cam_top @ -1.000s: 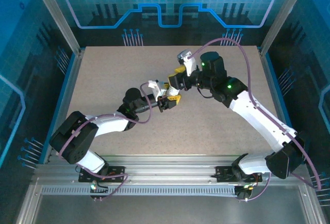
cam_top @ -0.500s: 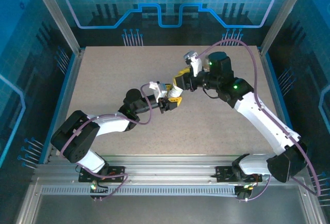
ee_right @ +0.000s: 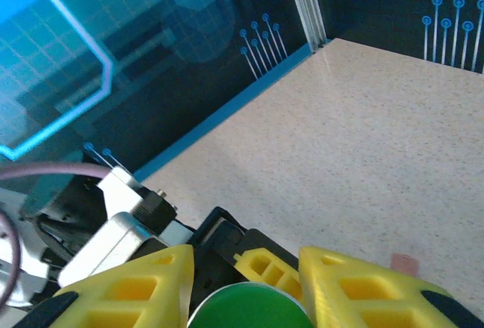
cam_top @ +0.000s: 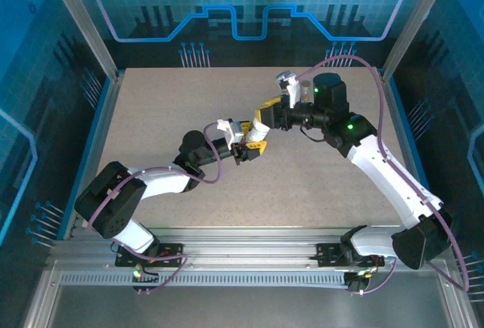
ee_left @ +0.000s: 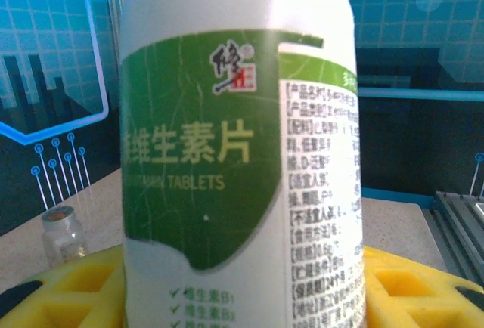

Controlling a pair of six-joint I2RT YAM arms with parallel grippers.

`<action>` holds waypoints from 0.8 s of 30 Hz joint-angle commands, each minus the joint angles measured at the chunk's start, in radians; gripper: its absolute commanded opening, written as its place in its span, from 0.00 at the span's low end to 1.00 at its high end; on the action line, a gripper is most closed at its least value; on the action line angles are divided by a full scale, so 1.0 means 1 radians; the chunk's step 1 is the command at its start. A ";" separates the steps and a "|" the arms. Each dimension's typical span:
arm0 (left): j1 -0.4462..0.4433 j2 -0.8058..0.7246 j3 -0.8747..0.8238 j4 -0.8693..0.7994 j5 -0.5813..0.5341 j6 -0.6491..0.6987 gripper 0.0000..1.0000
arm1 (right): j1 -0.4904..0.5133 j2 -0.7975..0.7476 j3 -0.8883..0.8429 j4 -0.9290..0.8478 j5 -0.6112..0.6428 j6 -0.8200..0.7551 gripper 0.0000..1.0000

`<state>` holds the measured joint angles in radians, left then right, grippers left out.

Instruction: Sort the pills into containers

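The left fingers (ee_left: 72, 290), yellow and seen at the bottom edge of the left wrist view, were narrow and held the pill bottle (ee_left: 234, 154) low on its body, one on each side. The bottle was white with a green label. The right fingers (ee_right: 363, 286) stood narrow at both sides of the green cap (ee_right: 249, 311), at the bottom of the right wrist view; whether they pressed on it or were only just beside it I cannot tell. In the top view the bottle was between the two grippers, in the middle of the frame and above the tabletop (cam_top: 151, 116). The step in hand was, I judge, to take the cap off so that the pills can come out. To do it well, the right fingers should close evenly on the cap with the wrist in line with the bottle, then turn without pulling sideways. The left grip must be firm, because the smooth plastic may turn together with the cap. The mouth should stay upward so that nothing spills. A small glass vial (ee_left: 62, 230) stood on the tabletop at the lower left of the left wrist view, well apart.
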<state>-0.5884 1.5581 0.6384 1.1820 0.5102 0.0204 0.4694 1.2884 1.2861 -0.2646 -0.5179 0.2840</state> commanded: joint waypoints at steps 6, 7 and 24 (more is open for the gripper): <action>-0.005 0.020 0.005 0.000 0.015 0.027 0.24 | -0.002 -0.031 0.010 0.108 -0.075 0.143 0.00; -0.005 0.022 0.004 0.002 0.014 0.028 0.24 | -0.002 -0.031 0.008 0.108 -0.067 0.148 0.07; -0.005 0.021 -0.025 0.056 -0.021 0.026 0.23 | 0.016 -0.086 0.053 -0.133 0.175 -0.135 0.62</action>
<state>-0.5884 1.5833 0.6186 1.2091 0.5076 0.0284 0.4660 1.2118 1.3003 -0.3008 -0.3836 0.2863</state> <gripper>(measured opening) 0.518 0.610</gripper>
